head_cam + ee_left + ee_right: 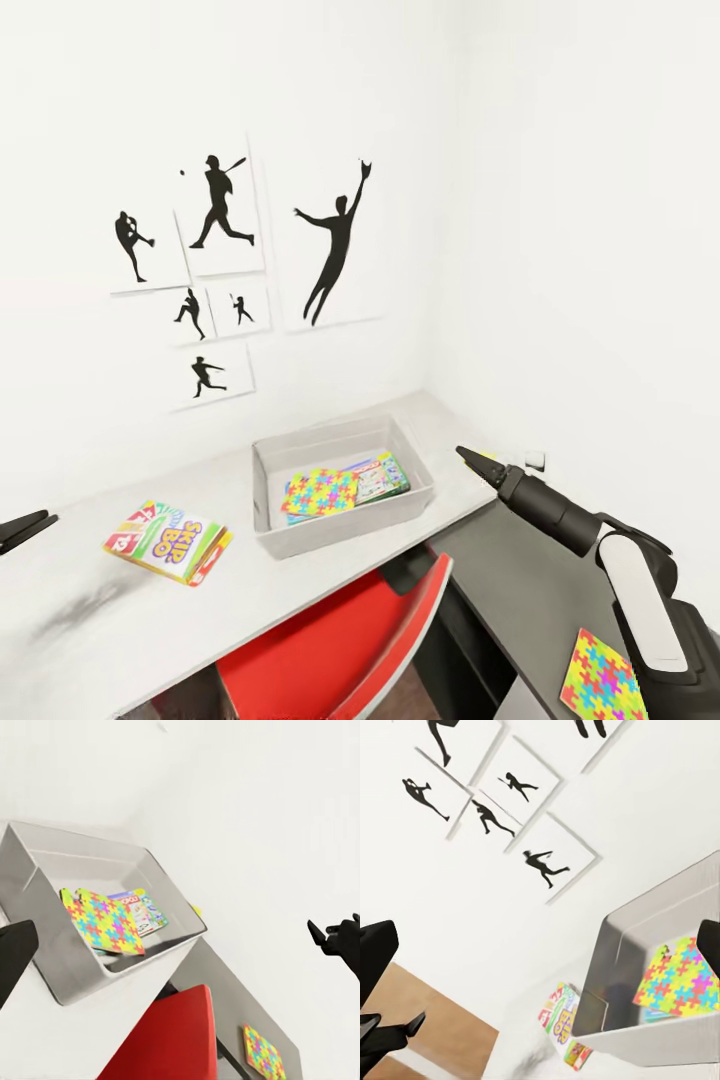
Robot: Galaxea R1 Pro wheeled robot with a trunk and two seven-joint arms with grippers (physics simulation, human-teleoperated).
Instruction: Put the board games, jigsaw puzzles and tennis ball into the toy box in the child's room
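The grey toy box [272, 478] stands on the white table [110, 640] near the corner. Inside it lie a jigsaw puzzle [320, 495] and a printed board game [381, 478]; both also show in the left wrist view, the puzzle [105, 921] and the game [146, 911]. The SKIP BO board game [168, 541] sits tilted left of the box, over a blurred shadow. My left gripper [25, 528] is open at the far left, apart from it. Open and empty, my right gripper [468, 456] hovers right of the box. Another jigsaw puzzle [600, 680] lies low beside the table's end.
A red chair [340, 640] is tucked under the table in front of the toy box. Black athlete silhouette pictures [225, 270] hang on the white wall behind. A dark grey tabletop extends under my right arm.
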